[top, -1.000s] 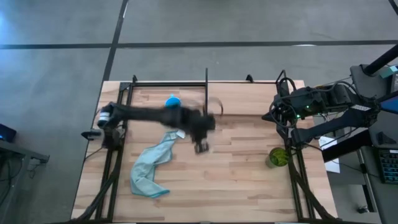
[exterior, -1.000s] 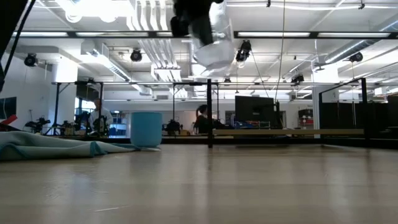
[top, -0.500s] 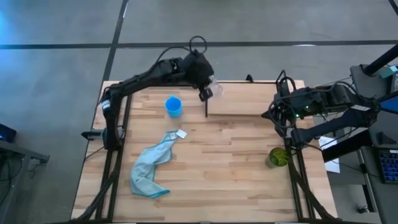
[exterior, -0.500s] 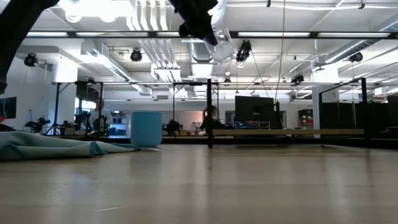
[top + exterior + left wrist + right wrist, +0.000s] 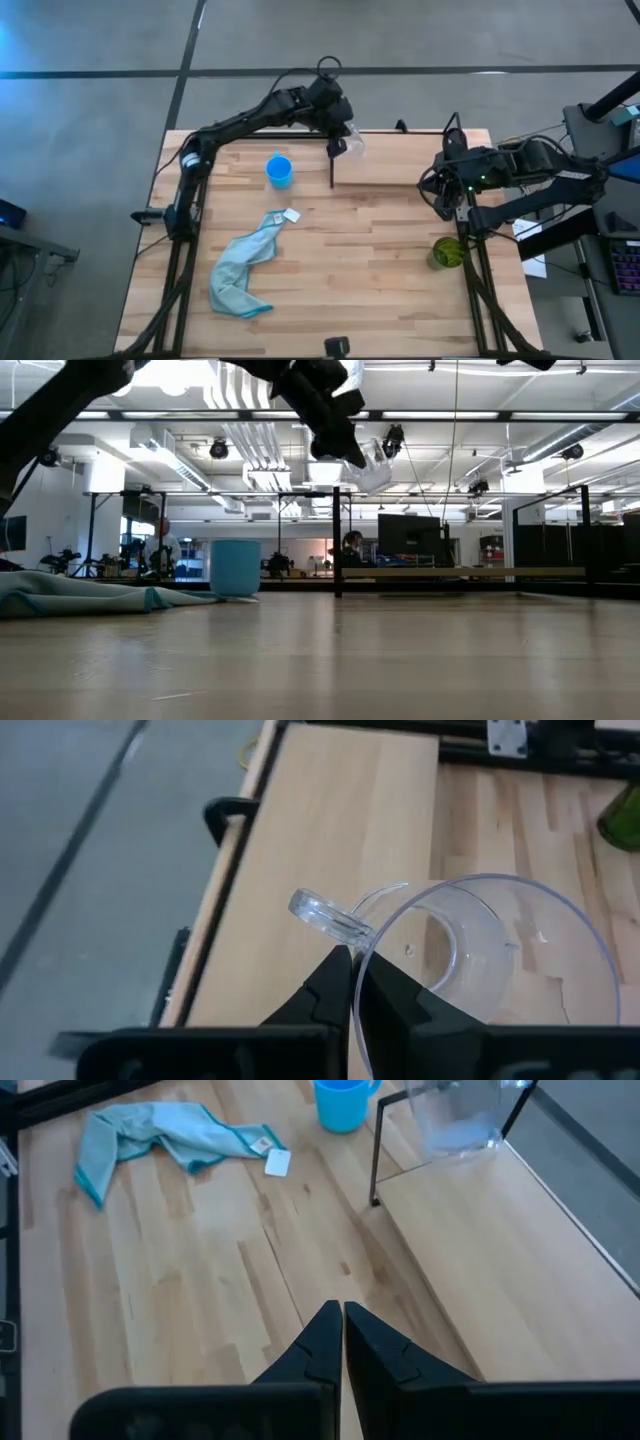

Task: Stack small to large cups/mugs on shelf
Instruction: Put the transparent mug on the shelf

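Note:
My left gripper (image 5: pixel 338 143) is shut on the small clear cup (image 5: pixel 353 142), a transparent vessel with a handle, held in the air over the left end of the pale wooden shelf (image 5: pixel 400 160). In the low view the cup (image 5: pixel 371 468) hangs tilted, well above the shelf board (image 5: pixel 460 572). The blue mug (image 5: pixel 279 170) stands on its base on the table, left of the shelf. The olive-green cup (image 5: pixel 447 253) stands on the table at the right. My right gripper (image 5: pixel 336 1318) is shut and empty, above the table's right side. My left gripper pinches the clear cup's wall at the rim (image 5: pixel 358 952), right beside the handle (image 5: pixel 328 915). One finger (image 5: pixel 330 982) is outside the wall and one finger (image 5: pixel 385 988) inside. The cup is lifted clear and tilted over the shelf board (image 5: pixel 340 830).
A light blue cloth (image 5: pixel 243 265) lies crumpled on the table's near left. Black rods frame the shelf, with an upright post (image 5: pixel 332 165) at its left end. The right arm's base and cables (image 5: pixel 470 180) stand by the shelf's right end.
My left gripper has carried the clear cup from over the table's middle toward the far edge, then a little right and down, over the shelf's left end. The cup has stayed in its hold and has tipped further.

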`<state>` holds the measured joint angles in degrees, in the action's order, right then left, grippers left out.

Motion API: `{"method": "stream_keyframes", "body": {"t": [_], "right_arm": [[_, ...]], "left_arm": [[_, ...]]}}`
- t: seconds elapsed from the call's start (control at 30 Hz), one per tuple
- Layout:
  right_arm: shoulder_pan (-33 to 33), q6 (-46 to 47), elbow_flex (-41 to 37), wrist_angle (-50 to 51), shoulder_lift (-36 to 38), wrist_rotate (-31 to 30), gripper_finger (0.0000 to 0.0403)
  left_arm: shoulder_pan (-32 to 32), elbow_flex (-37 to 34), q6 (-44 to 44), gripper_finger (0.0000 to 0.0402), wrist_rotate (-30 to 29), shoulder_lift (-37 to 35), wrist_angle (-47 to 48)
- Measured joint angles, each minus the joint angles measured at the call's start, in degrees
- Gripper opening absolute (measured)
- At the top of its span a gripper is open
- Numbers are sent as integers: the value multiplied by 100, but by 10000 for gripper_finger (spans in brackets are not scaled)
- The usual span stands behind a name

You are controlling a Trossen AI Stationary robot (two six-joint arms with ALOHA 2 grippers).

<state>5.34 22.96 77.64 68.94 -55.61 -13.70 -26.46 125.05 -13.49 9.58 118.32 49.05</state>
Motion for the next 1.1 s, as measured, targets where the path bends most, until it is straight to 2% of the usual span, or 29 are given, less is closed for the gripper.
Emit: {"method": "stream_keyframes", "body": {"t": [0.27,0.7,1.1], "right_arm": [[-1,22,-341,-563,1,-2,9],[-2,64,-458,-810,0,-291,9],[0,66,-458,-823,2,-290,9]], "left_arm": [[-7,236,-44,0,36,431,136],[194,210,-40,0,7,447,102],[317,199,-31,0,-694,989,28]]}}
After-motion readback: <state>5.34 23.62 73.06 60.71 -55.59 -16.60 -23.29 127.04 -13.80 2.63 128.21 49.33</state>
